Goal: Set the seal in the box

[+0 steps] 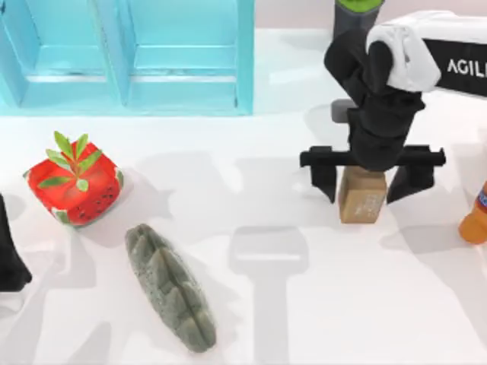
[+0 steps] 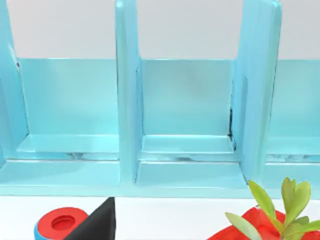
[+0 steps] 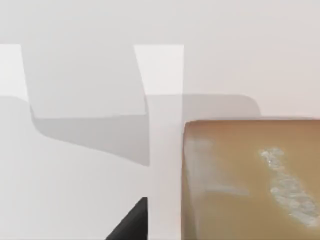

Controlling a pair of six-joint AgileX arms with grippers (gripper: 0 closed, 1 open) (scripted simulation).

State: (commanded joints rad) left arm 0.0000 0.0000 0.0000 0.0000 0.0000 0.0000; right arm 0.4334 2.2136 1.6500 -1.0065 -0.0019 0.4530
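On the surface's (image 1: 319, 304) right side, the right end effector (image 1: 364, 184) straddles the upright seal (image 1: 362, 199), fingers apart; the left end effector (image 1: 9, 251) sits at the left edge, its grip state unclear.

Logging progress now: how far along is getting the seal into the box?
Early. Right gripper is open, fingers either side of the seal, which stands on the table. Left gripper sits at the left edge. Left: grasp, lift, carry to the blue box.

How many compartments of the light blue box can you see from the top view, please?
2: both in the light blue open-topped box at the table's far left, one at the left, one beside it; more may lie beyond the edge.
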